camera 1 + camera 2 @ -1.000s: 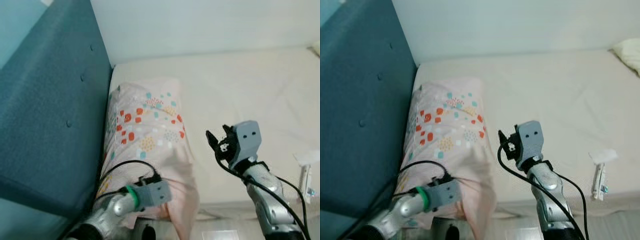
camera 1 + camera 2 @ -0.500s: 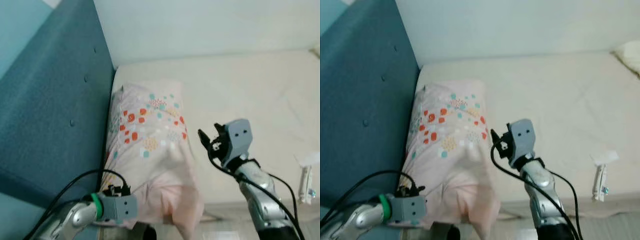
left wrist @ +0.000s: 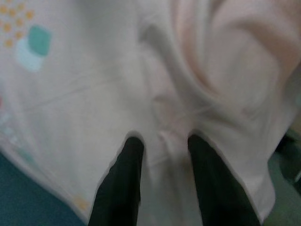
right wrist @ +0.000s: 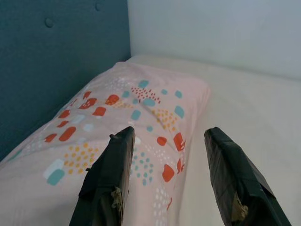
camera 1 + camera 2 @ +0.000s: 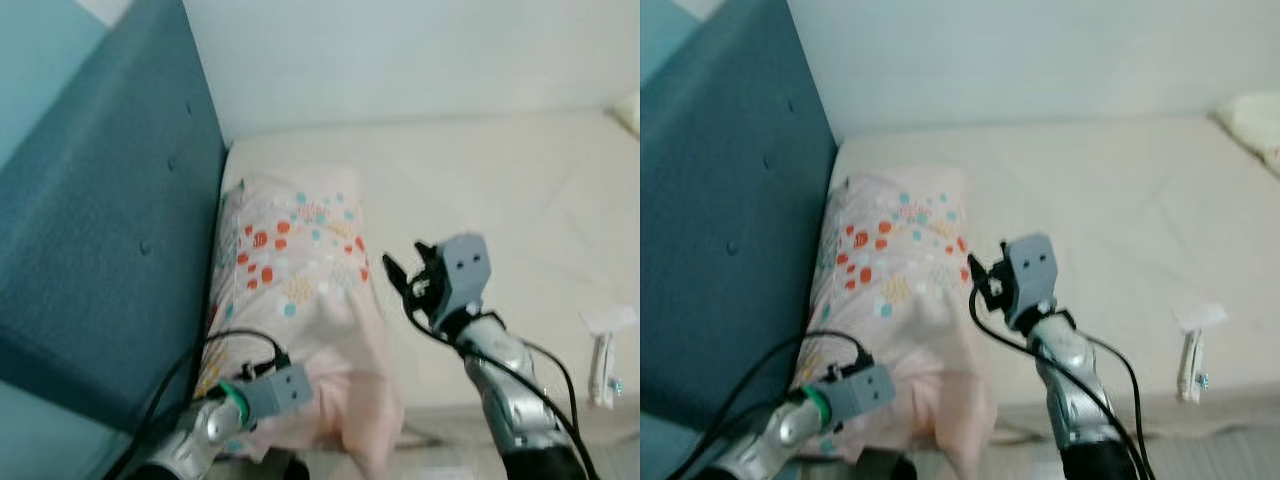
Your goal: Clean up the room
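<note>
1. Because set against the wall at the room's edge, bed (image 5: 520,190) fills most of the head views, cream sheet bare across the middle; blue padded headboard (image 5: 100,220) runs along its 9 o'clock side.
2. Laid lengthwise against that headboard, as a pillow belongs: pillow (image 5: 295,300), pale pink with red, teal and orange spots, reaching from about 11 o'clock on the mattress down to the near edge at 7 o'clock, where the end looks rumpled and bunched.
3. Raised over the sheet just beside the pillow's 3 o'clock edge: right claw (image 5: 405,280), fingers (image 4: 106,183) spread wide and gripping nothing, aimed along the pillow's top toward the headboard. Likely poised to straighten or steady that side.
4. Pressed into the crumpled near end of the pillow at 7 o'clock: left claw (image 3: 162,183), fingers slightly parted with a fold of pillowcase bulging between them. Cannot tell whether pinching the cloth or merely pushing into it; probably tugging the end square.
5. Lying near the bed's front edge at 4 o'clock, well apart from both claws: small white object (image 5: 603,355), too blurred to identify, perhaps next to be tidied.
</note>
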